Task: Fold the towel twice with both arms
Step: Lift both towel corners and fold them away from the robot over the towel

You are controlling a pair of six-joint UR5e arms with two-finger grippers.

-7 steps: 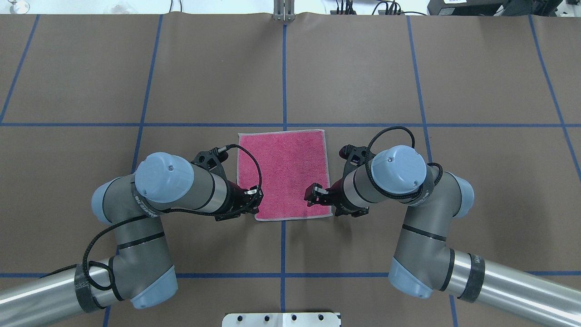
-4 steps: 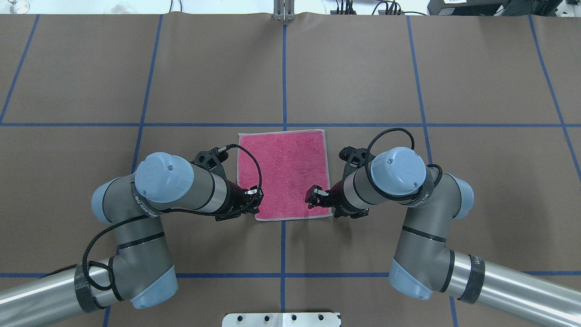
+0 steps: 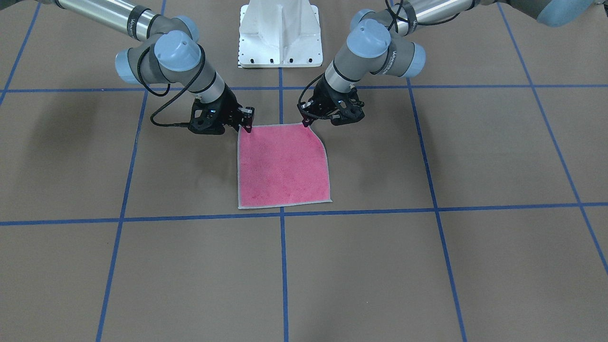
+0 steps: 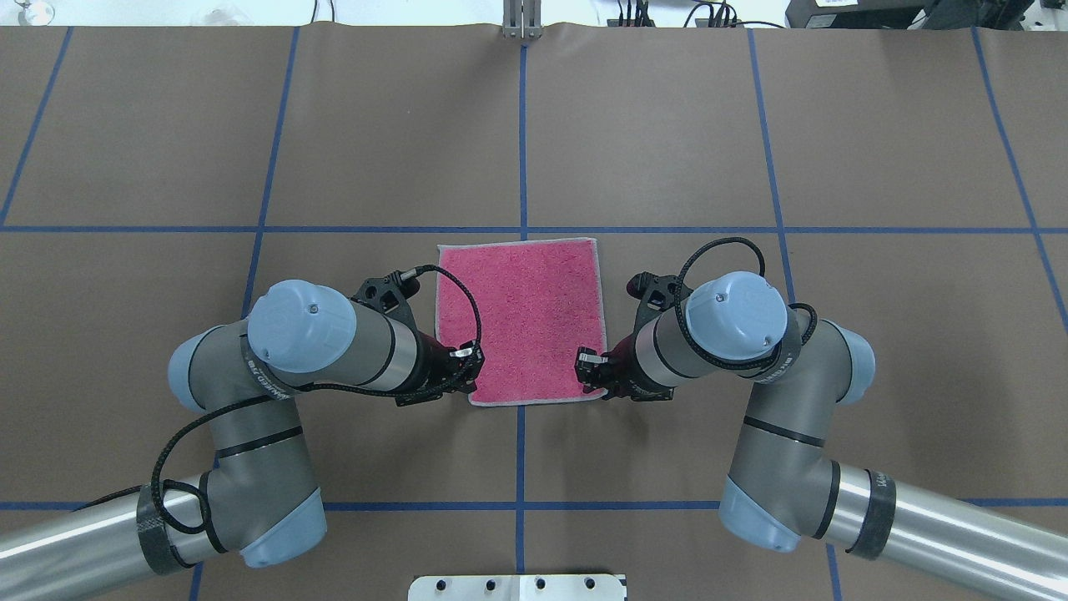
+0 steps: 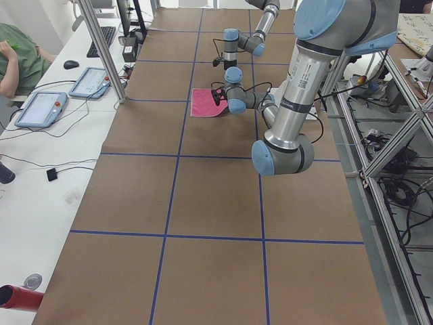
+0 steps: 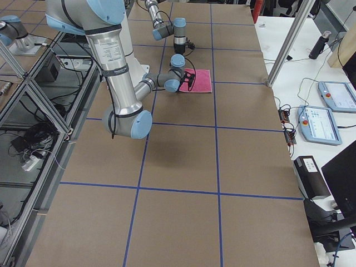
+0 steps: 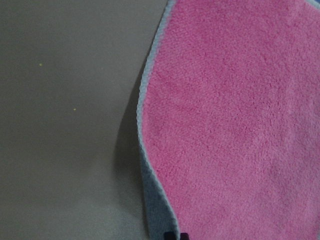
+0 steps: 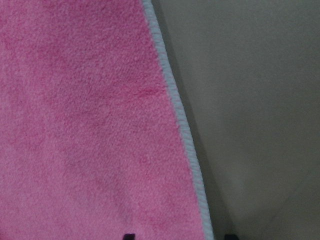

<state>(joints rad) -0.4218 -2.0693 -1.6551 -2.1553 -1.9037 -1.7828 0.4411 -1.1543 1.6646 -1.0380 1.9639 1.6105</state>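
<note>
**No fold yet, corner grab half done**

The towel (image 4: 521,309) lies single-layer, pink face up, between both grippers. The left gripper (image 4: 472,365) is pinching its corner, which is slightly raised, with the grey underside (image 7: 150,205) showing by the tips. The right gripper (image 4: 589,371) is spread, straddling the light border (image 8: 175,100) and not closed on it. Both folds look still to do. The rest of the cloth is flat and smooth.

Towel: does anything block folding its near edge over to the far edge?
Nothing visible does. The towel has a bare pink face up to the far edge; only the left gripper and right gripper are at its near corners.
</note>
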